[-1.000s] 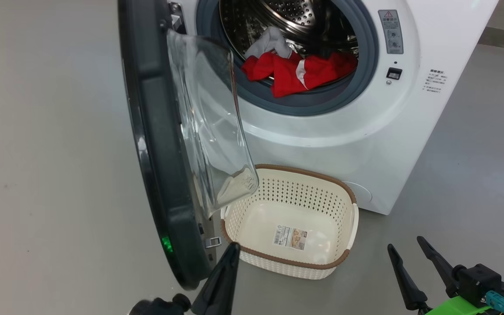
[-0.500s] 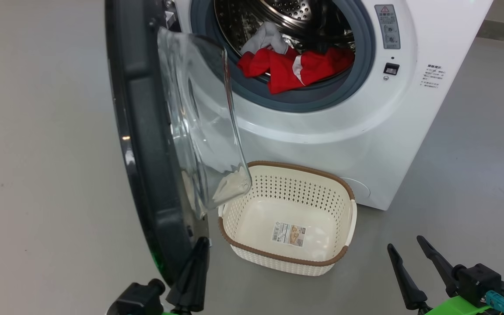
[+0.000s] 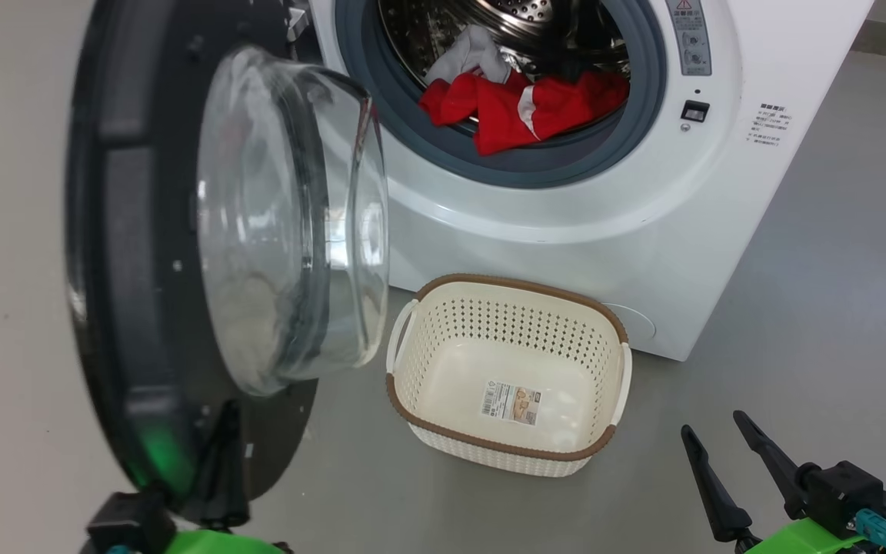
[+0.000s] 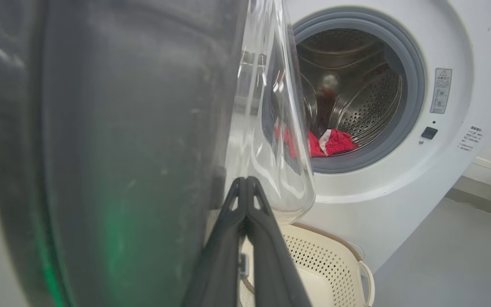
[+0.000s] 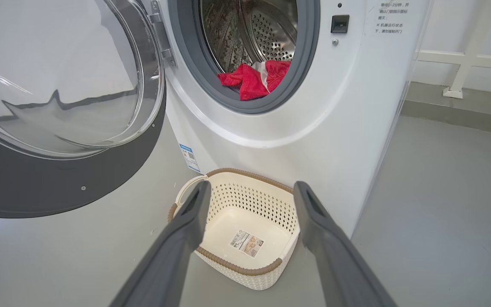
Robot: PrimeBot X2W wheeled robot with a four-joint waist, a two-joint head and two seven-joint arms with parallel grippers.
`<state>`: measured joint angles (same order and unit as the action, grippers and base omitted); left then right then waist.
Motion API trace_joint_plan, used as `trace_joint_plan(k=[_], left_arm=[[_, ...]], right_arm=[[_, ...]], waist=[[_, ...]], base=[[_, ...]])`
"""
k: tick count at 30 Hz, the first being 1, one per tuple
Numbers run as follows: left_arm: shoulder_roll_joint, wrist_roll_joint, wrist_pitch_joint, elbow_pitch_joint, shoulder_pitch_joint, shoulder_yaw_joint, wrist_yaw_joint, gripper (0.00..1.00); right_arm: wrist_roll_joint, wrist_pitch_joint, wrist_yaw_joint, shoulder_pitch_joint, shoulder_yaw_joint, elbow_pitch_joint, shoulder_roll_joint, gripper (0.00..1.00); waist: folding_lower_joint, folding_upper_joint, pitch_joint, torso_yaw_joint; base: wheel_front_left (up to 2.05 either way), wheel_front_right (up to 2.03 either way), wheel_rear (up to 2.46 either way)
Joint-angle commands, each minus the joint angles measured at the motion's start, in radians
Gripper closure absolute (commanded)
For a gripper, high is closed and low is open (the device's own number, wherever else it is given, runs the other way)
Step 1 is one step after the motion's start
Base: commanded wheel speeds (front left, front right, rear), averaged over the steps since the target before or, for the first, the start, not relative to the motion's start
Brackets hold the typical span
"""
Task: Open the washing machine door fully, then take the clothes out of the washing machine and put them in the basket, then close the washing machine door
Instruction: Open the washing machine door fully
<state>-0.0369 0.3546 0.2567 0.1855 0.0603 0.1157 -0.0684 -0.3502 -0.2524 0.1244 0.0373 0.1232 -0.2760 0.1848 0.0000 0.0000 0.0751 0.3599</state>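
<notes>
Washing machine door (image 3: 120, 231) is hanging open at the left of the head view, with its glass bowl (image 3: 289, 223) bulging toward the basket (image 3: 504, 450). I judge the door heavy, rigid and hinge-guided. The glossy rim is probably slick, so push on the rim edge, not the glass.

Left tool (image 4: 245, 183) is staying clenched with its fingers pressed together and nothing between them. It is sitting at the door's lower inner face; can't tell contact. Right tool (image 3: 712, 423) is hanging released, jaws wide, at the lower right of the head view and well apart from everything.

Clothes (image 3: 524, 108) are lying in the drum mouth of the washing machine (image 3: 566, 231), at the top centre of the head view, with a red fold drooping over the grey seal (image 3: 443, 146). They are likely light, limp and drapey, and may be snagging on the seal. Pinch the bunched red fold at the front.

The basket is sitting on the floor (image 3: 797, 308) below the opening. It looks light and may be sliding if bumped.

View differences:
- Head view is showing a greyish-white piece (image 3: 474, 58) behind the red.
- Left wrist view is looking deep into the drum.
- Right wrist view is catching the hinge (image 5: 160, 30) and a blue sticker (image 5: 188, 155).
</notes>
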Motion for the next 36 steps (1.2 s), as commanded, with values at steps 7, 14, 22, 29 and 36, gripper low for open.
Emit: trace_joint_plan(k=[7, 14, 22, 29, 36], left_arm=[[-0.014, -0.042, 0.005, 0.027, 0.040, -0.203, 0.024, 1.00], [-0.024, -0.052, 0.005, 0.072, 0.090, -0.324, 0.046, 1.00], [-0.061, -0.087, 0.005, 0.139, 0.172, -0.464, 0.065, 1.00], [-0.086, -0.113, 0.005, 0.183, 0.243, -0.572, 0.084, 1.00], [-0.117, -0.142, 0.005, 0.238, 0.314, -0.667, 0.099, 1.00]], right_arm=[[0.009, -0.009, 0.006, -0.045, 0.028, 0.031, 0.031, 0.00], [0.009, -0.009, 0.006, -0.058, 0.031, 0.033, 0.042, 0.00], [0.007, -0.009, 0.006, -0.072, 0.038, 0.038, 0.056, 0.00], [0.007, -0.009, 0.006, -0.087, 0.041, 0.043, 0.067, 0.00], [0.007, -0.009, 0.006, -0.109, 0.046, 0.050, 0.074, 0.00]], waist=[[0.0000, 0.0000, 0.024, -0.005], [0.0000, 0.0000, 0.050, -0.015], [0.0000, 0.0000, 0.082, -0.032], [0.0000, 0.0000, 0.113, -0.046], [0.0000, 0.0000, 0.153, -0.064]], base=[[0.00, 0.00, 0.00], [0.00, 0.00, 0.00], [0.00, 0.00, 0.00], [0.00, 0.00, 0.00], [0.00, 0.00, 0.00]])
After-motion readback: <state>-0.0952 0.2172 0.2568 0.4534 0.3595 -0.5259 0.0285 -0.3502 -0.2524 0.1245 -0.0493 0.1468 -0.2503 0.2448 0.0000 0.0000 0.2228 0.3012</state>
